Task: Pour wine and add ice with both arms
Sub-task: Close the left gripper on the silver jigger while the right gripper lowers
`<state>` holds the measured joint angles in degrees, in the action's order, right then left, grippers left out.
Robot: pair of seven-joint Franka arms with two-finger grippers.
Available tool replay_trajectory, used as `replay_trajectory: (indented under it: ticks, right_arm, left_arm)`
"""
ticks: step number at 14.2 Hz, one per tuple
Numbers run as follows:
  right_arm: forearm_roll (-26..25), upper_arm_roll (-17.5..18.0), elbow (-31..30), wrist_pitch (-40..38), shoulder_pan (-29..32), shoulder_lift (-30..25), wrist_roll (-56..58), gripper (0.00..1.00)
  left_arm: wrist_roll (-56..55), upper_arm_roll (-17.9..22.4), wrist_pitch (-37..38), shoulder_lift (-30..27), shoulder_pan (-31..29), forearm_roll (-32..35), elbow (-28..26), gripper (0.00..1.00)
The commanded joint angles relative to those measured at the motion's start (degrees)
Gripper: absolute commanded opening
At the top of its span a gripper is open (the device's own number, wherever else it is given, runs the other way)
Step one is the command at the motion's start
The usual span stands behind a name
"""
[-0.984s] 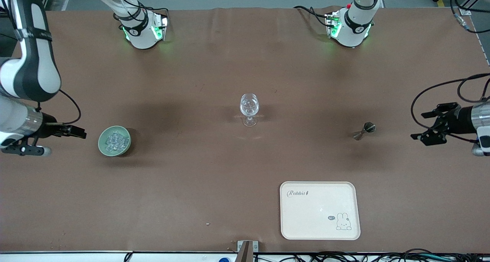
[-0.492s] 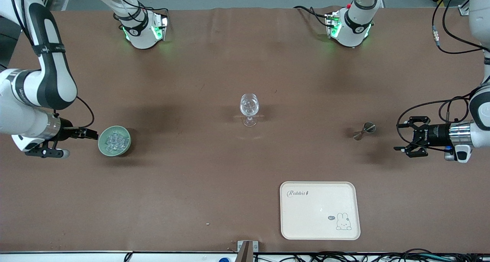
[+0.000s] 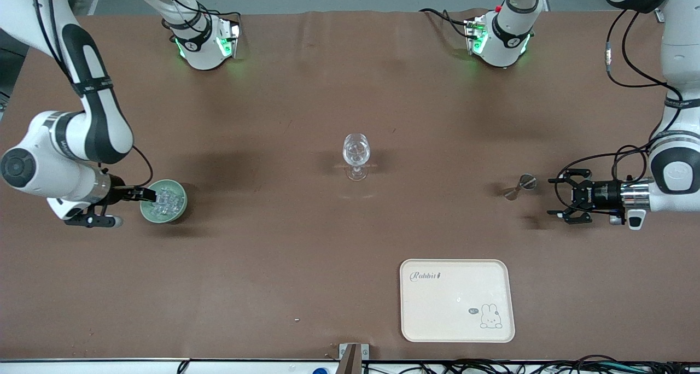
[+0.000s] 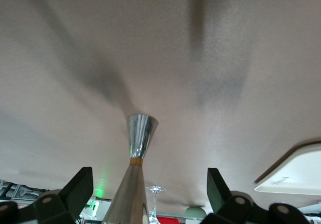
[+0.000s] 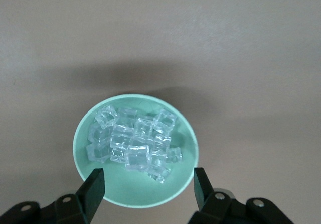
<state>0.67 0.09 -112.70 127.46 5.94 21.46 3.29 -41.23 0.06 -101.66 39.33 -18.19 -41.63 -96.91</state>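
Right claw, fingers spread wide and holding nothing, at the rim of the green bowl containing the ice, at the right arm's end of the table. Left claw, open and empty, beside the metal jigger.

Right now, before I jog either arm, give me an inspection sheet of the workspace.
Surface: brown table cover, flat, with faint creases near the bases.
Job's things: ice heaped in a pale green bowl; wine glass upright at the table's middle; metal jigger toward the left arm's end.
Clutter: cream rabbit tray, nearer the front camera than the jigger.
Grippers: right gripper open, at the bowl's rim, over the ice; left gripper open, beside the jigger, not touching it.
Cables: black leads looped along both wrists, off the table.
Surroundings: more cables along the table's near edge.
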Motion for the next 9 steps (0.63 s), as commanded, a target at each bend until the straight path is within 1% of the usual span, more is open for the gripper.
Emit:
replay_trajectory:
  ticks: [1, 3, 4, 9]
  right_arm:
    - [-0.2, 0.0, -2.7, 2.2, -0.8, -0.1, -0.1, 0.78]
    - [-0.2, 0.1, -2.7, 3.5, -0.8, 1.0, -0.1, 0.71]
    - [-0.2, 0.1, -2.7, 3.8, -0.8, 1.4, -0.1, 0.70]
    - [-0.2, 0.1, -2.7, 6.0, -0.6, 3.0, -0.1, 0.67]
  left_arm:
    - [5.1, -0.4, -4.7, -1.1, 0.1, -3.3, -5.6, 1.00]
    - [8.2, -0.6, -6.9, -1.3, 0.1, -6.8, -8.5, 1.00]
    - [9.6, -0.6, -7.1, -1.4, 0.1, -8.7, -9.6, 1.00]
    - [10.5, -0.8, -7.0, -2.3, 0.1, -14.0, -13.0, 1.00]
